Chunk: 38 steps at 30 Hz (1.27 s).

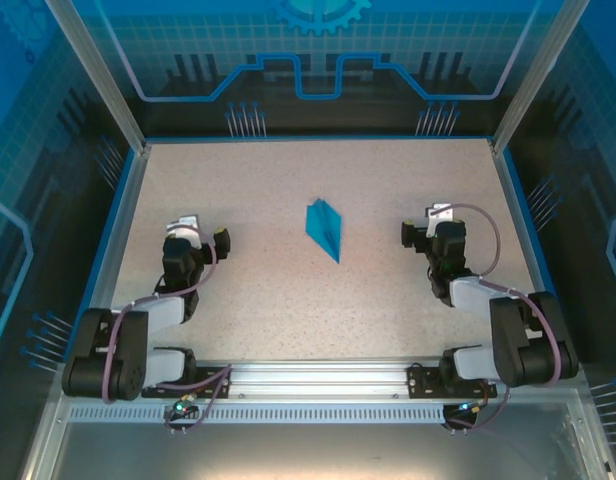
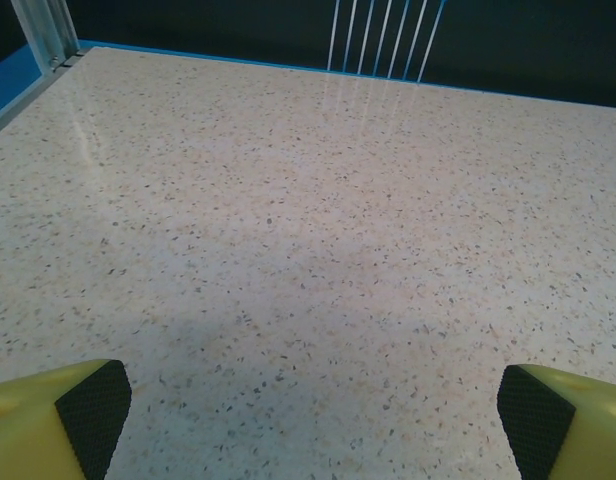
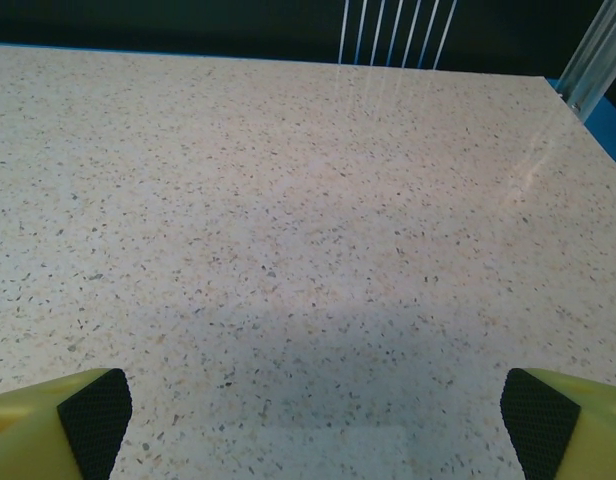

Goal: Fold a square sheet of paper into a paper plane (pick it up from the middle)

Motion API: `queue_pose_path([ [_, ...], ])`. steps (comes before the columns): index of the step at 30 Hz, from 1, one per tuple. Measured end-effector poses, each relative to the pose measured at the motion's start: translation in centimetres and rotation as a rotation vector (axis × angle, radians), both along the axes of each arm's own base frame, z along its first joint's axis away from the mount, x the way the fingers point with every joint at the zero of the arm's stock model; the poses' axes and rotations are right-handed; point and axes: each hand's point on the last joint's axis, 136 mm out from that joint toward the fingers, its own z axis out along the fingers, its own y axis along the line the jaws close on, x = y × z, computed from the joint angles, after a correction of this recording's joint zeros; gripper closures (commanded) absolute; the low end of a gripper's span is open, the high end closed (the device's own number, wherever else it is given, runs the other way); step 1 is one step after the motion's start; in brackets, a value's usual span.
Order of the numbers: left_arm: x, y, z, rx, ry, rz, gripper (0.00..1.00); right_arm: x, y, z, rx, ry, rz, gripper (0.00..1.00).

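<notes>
FOLD LOOKS DONE: A teal plane (image 1: 324, 230) lies near the ctr of the counter (image 1: 248, 300), w/ both arms well apart from it. The left tool (image 1: 186, 224) sits at approx 9 o'clock of the plane, the right tool (image 1: 440, 214) at approx 3 o'clock; neither touches paper. Both are released. In the wrist views the left's black pads (image 2: 93, 410) and the right's pads (image 3: 93, 415) stand wide at the bottom corners, w/ bare speckled counter between them.

Step in hand, by the look of it: the last one, i.e. arms clear & the finished dart lying free.

Next move, judged from here: prob. none. If a crease needs sharpening, one tool has to travel inward toward ctr, come down over the spine & press w/o skidding the light paper across the smooth top.

The plane itself is slim & kite-shaped, narrow tip aimed at approx 5 o'clock, blunter end at approx 11 o'clock. A darker band runs lengthwise down the middle, a centre crease it seems, w/ lighter wings either side. Whether the wings lie fully flat or lift a little, can't tell at this size.
</notes>
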Motion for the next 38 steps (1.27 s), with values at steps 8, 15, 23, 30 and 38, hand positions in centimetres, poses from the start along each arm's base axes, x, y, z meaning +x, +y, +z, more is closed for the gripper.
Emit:
queue_pose_path([
  [8,0.9,-0.7,-2.9,-0.017,0.045,-0.041,0.01,0.7,0.6,-2.1,0.000,0.018,0.032,0.00],
  [15,2.8,-0.6,-1.8,-0.015,0.030,-0.037,0.01,0.8,0.7,-2.6,-0.001,0.028,0.039,0.00],
  [23,3.9,-0.9,-1.0,-0.001,0.028,-0.046,0.01,0.8,0.7,-2.5,-0.001,0.025,0.039,0.00],
  [30,3.7,-1.3,-1.5,0.008,0.056,-0.073,0.01,0.8,0.7,-2.5,-0.001,0.025,0.039,0.01],
  [38,3.7,-1.3,-1.7,0.011,0.063,-0.074,0.01,0.8,0.7,-2.5,-0.001,0.025,0.039,0.01],
])
